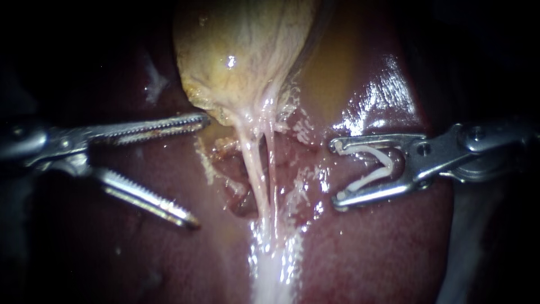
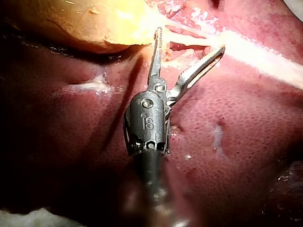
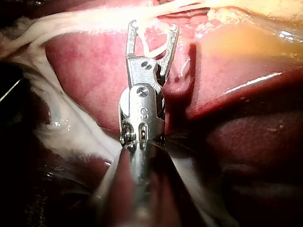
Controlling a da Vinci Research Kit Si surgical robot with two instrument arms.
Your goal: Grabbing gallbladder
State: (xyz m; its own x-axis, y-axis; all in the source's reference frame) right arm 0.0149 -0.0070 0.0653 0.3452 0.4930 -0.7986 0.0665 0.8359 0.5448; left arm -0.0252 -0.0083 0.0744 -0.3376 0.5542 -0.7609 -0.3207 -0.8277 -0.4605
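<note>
Liver [image 1: 394, 242] wet, glossy; gallbladder [image 1: 242, 50] shiny; left instrument [image 1: 199, 170] serrated metal; clip [image 1: 385, 163] smooth plastic.

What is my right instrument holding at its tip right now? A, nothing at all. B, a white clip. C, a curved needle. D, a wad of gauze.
B: in the endoscope view a white clip, bent into a V, sits gripped from both sides at the tip of the right instrument.
</note>
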